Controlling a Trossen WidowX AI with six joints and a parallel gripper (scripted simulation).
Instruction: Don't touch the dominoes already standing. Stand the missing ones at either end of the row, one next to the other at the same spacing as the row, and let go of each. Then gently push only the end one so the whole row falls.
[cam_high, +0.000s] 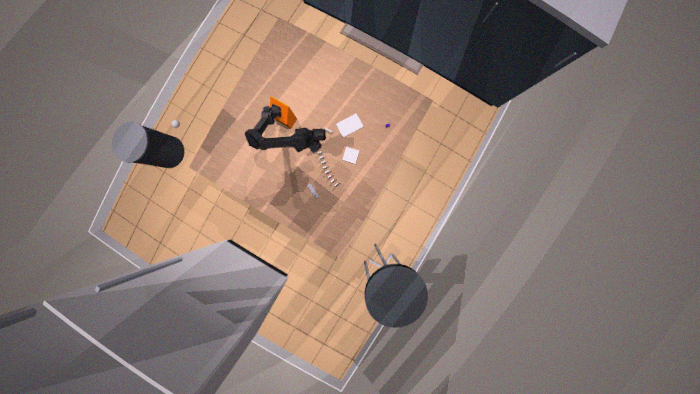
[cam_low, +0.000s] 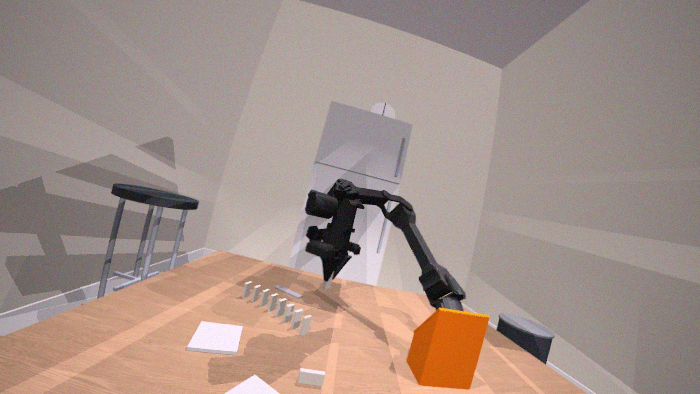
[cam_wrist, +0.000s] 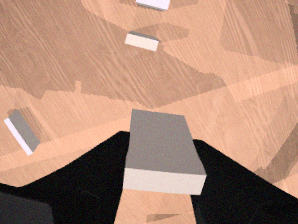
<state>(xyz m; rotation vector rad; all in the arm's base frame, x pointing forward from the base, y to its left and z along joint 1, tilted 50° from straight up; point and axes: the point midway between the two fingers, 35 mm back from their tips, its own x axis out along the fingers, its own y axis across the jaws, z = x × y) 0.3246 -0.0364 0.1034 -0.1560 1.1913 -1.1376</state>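
My gripper (cam_high: 318, 144) (cam_low: 328, 280) (cam_wrist: 158, 145) is shut on a grey-white domino (cam_low: 326, 286) (cam_wrist: 161, 151) and holds it upright above the wooden table (cam_low: 125, 320). A row of several standing dominoes (cam_high: 328, 170) (cam_low: 276, 303) runs across the table; in the wrist view its nearest ones (cam_wrist: 143, 40) lie ahead of the held piece. The gripper hangs off the row's end nearest the arm, a little to the side. A thin grey object lies flat beside the row. A spare domino lies flat near the white pads.
An orange box (cam_high: 283, 111) (cam_low: 446, 347) stands by the arm's base. Two white pads (cam_high: 349, 124) (cam_high: 351, 155) (cam_low: 215, 337) lie beyond the row. A small purple object (cam_high: 387, 125) lies further out. A stool (cam_low: 150, 200), a fridge (cam_low: 367, 145) and a dark bin (cam_low: 525, 332) stand around the table.
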